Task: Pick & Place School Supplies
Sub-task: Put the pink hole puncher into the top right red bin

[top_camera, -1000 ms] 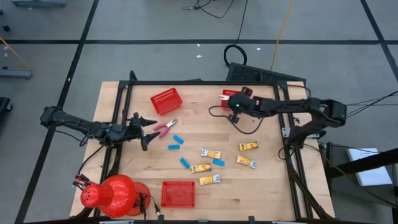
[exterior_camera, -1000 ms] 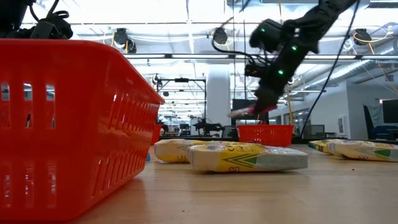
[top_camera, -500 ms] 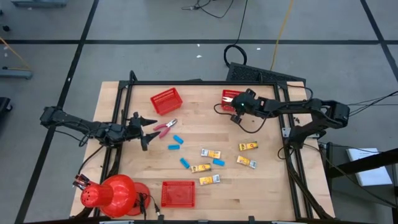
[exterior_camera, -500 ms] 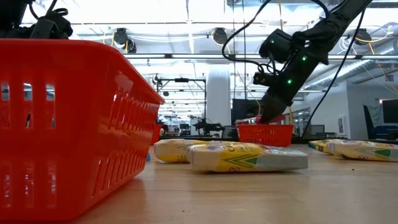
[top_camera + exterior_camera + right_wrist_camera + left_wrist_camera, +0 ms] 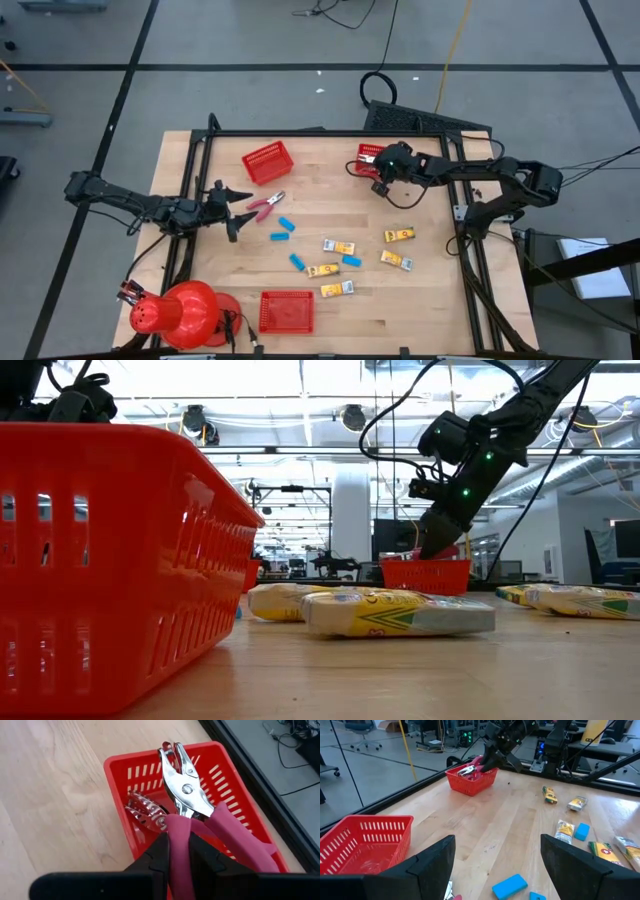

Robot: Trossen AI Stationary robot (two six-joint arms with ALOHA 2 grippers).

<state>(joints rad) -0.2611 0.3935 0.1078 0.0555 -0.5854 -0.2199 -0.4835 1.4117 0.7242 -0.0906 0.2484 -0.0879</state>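
From above, your right gripper (image 5: 383, 166) hangs over the far red basket (image 5: 366, 152). Right wrist: it's clamped on the pink-handled tool (image 5: 192, 815) above that basket. Left wrist: your left gripper (image 5: 497, 865) stands spread, empty.

Pliers (image 5: 187, 795) over the far-right basket (image 5: 145, 775) (another inside) — packets (image 5: 338, 247) mid-table.
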